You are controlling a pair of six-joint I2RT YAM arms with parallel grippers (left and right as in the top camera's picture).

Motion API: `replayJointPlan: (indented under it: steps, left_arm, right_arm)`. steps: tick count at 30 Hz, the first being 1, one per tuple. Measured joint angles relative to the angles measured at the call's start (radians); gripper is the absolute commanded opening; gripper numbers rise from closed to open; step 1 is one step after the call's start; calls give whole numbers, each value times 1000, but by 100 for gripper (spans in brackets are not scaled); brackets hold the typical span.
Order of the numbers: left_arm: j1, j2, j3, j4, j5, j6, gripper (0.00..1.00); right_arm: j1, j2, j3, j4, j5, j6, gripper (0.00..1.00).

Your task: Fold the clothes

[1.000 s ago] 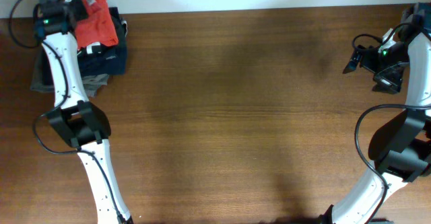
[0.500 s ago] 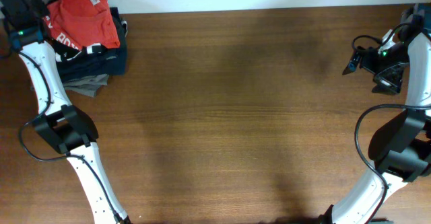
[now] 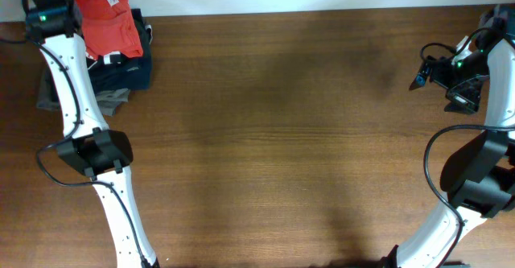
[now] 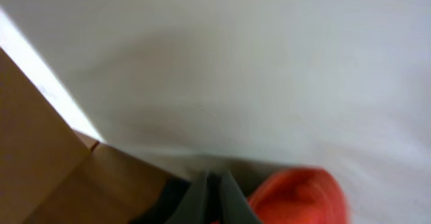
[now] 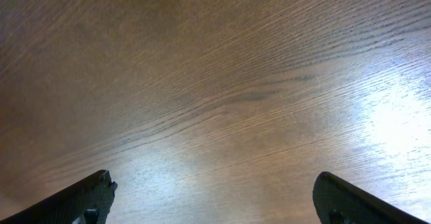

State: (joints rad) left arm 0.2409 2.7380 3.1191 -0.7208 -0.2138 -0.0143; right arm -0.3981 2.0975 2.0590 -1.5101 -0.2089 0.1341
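Your shirt point(image 3: 105, 22) sits bunched on the pile point(image 3: 129, 68) of dark folded garments at the table's point(image 3: 282, 139) far left corner, its upper edge gathered toward your left gripper point(image 4: 210, 187). That gripper is closed almost finger to finger and looks to have a pinch of the red cloth. The wrist view is too blurred to show the bite itself, so treat the hold as likely, not certain. Your right gripper point(image 5: 214, 200) hangs over bare wood at the far right, jaws spread wide, holding nothing. The step in hand, as I judge it, is getting the shirt off the pile and onto the open middle of the table, where it can be spread flat before any fold. Lift high enough that the cloth clears the pile, or you may drag a dark garment along with it. Carry it slowly toward the centre, since a thin pinch on cotton can slip if you swing. Bring the right arm in, take a second edge well apart from the first, and lay the shirt down stretched between the two, not in a heap.
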Motion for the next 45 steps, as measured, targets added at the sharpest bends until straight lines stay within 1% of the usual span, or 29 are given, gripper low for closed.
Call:
replayJointPlan:
  steps: [3, 5, 12, 18, 23, 27, 29, 34, 39, 45]
  left_arm:
    - [-8, -32, 2, -105, 0, -1, 6]
    - [-4, -35, -4, -147, -1, -1, 6]
    - [20, -12, -113, -179, -1, -12, 5]
    - [33, 49, -143, -92, -1, -14, 5]
    - [47, 127, -143, 63, 0, -19, 5]
    - [68, 189, -141, 199, 0, -31, 12]
    - [80, 211, -136, 233, 0, -35, 13]
    - [98, 216, -124, 239, -9, -42, 13]
    - [101, 218, -63, 213, -38, -42, 12]
    - [103, 201, -5, 209, -23, -42, 12]
  right_arm:
    - [0, 0, 0, 12, 0, 0, 99]
    - [0, 0, 0, 16, 0, 0, 99]
    - [0, 0, 0, 18, 0, 0, 99]
    - [0, 0, 0, 18, 0, 0, 99]
    - [0, 0, 0, 17, 0, 1, 99]
    - [0, 0, 0, 7, 0, 1, 99]
    - [0, 0, 0, -3, 0, 0, 99]
    - [0, 0, 0, -19, 0, 1, 99]
    - [0, 0, 0, -19, 0, 0, 99]
    - [0, 0, 0, -19, 0, 0, 99]
